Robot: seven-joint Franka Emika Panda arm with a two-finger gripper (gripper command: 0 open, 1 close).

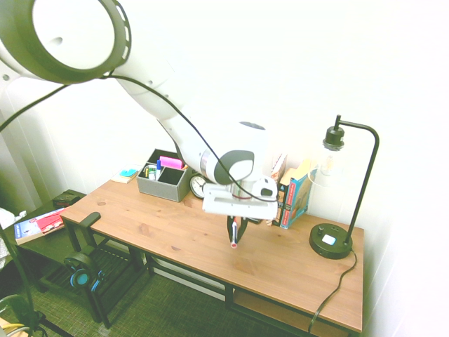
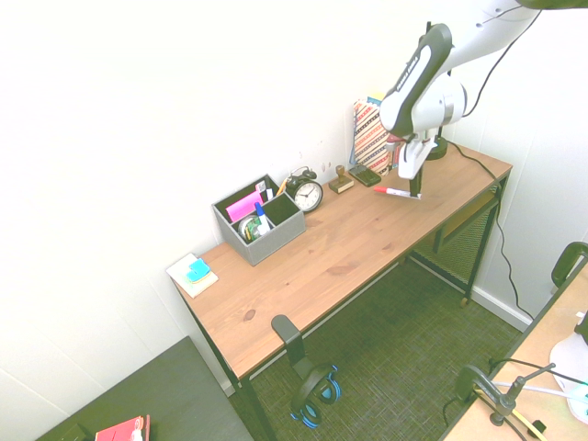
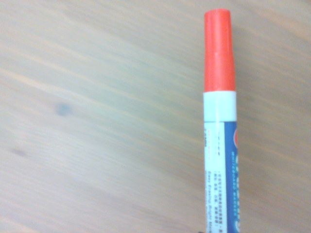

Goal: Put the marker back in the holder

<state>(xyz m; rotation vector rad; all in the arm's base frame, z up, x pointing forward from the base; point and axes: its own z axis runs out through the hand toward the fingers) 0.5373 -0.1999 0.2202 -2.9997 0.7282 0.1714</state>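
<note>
The marker (image 1: 233, 237) (image 2: 393, 192), white-barrelled with a red cap, is held just above the wooden desk (image 1: 175, 232) near its lamp end. My gripper (image 1: 235, 226) (image 2: 414, 187) points straight down, shut on the marker's barrel at the end away from the cap. Close up in the wrist view, the marker (image 3: 219, 121) shows its red cap and printed barrel over the wood grain. The gray holder (image 1: 165, 179) (image 2: 260, 225) stands at the back of the desk toward the other end, with pens and a pink item in its compartments.
A black alarm clock (image 1: 198, 185) (image 2: 308, 194) stands beside the holder. A wooden stamp (image 2: 341, 179), upright books (image 1: 295, 196) (image 2: 370, 138) and a black desk lamp (image 1: 333, 239) are near the gripper. Sticky notes (image 2: 195, 272) lie at the far end.
</note>
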